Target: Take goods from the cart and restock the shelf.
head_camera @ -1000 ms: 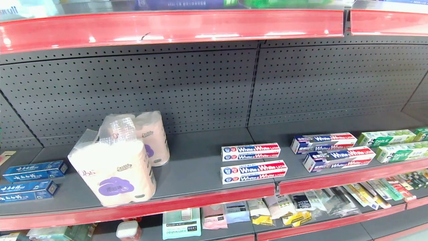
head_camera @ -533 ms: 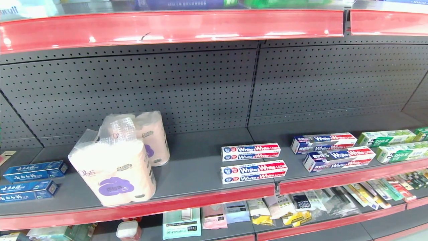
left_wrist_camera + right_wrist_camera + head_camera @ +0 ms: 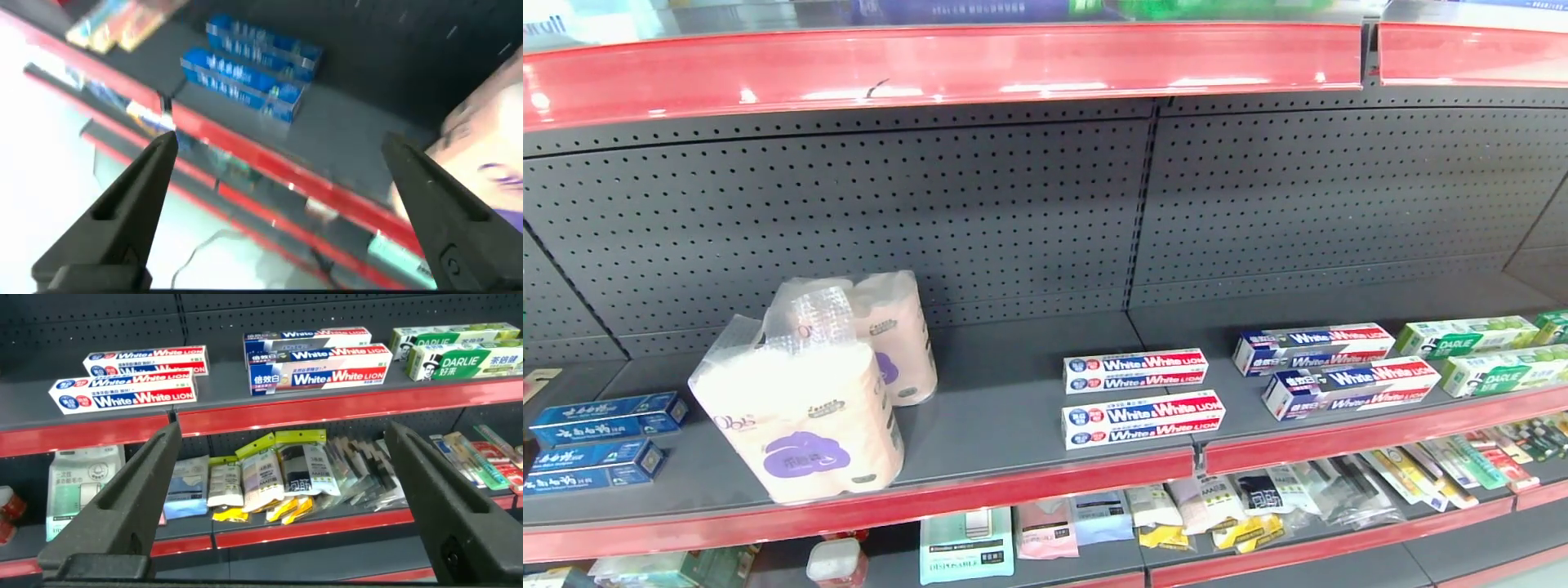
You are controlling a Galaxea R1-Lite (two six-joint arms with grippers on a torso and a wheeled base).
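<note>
Stock count on the middle shelf (image 3: 1013, 392): toilet-paper packs (image 3: 800, 425), quantity 2, one in front of the other. Blue toothpaste boxes (image 3: 609, 416), quantity 2. White toothpaste boxes (image 3: 1143, 419) with red and blue print, quantity 4, set out as two pairs. Green toothpaste boxes (image 3: 1466, 335), quantity 2 in full, with part of a third at the picture edge. The packets (image 3: 1258, 498) on the lower shelf (image 3: 1298, 545) overlap; their quantity cannot be told.
</note>
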